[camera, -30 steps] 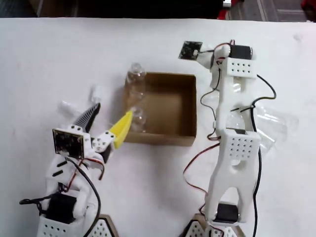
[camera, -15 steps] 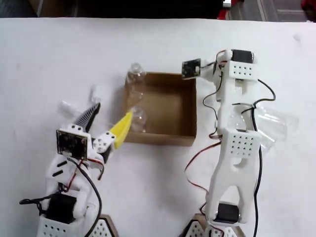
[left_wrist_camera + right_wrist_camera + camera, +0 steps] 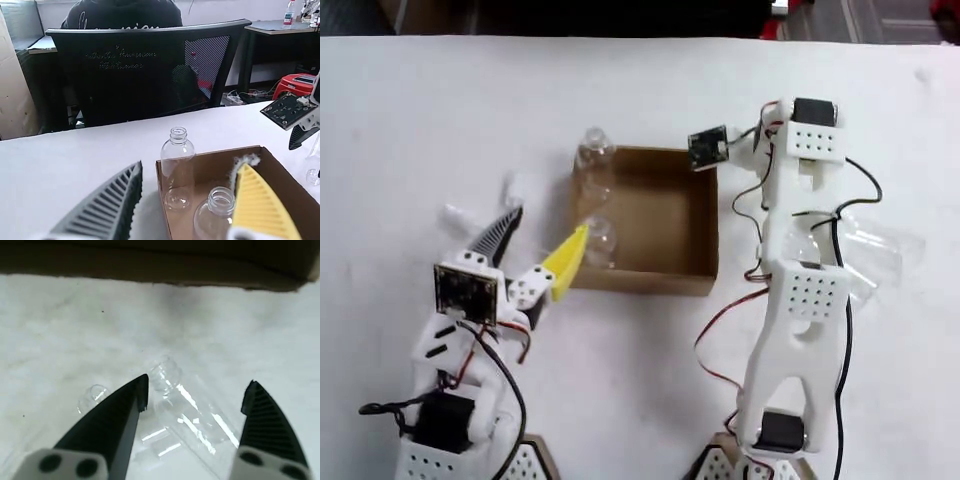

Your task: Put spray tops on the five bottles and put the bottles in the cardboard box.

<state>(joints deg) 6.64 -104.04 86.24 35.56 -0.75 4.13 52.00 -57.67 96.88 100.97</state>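
The cardboard box (image 3: 665,215) sits mid-table. Two clear bottles with bare necks stand along its left wall, one at the far corner (image 3: 594,152) (image 3: 177,167) and one nearer (image 3: 601,240) (image 3: 212,215). My left gripper (image 3: 549,222) (image 3: 191,165) is open just left of the box, its yellow finger (image 3: 260,205) over the wall and its grey finger (image 3: 107,207) outside. The right arm (image 3: 805,290) reaches along the box's right side. My right gripper (image 3: 197,383) hangs open above a clear bottle (image 3: 182,407) lying on the table.
Several more clear bottles (image 3: 865,250) lie right of the box, partly under the right arm. Small white pieces (image 3: 457,215) that look like spray tops lie left of the left gripper. The right arm's camera board (image 3: 287,110) hangs over the box's far right corner.
The right arm's wrist has pulled back toward the near side, from beyond the box's far right corner to right beside it. The left arm has hardly moved.
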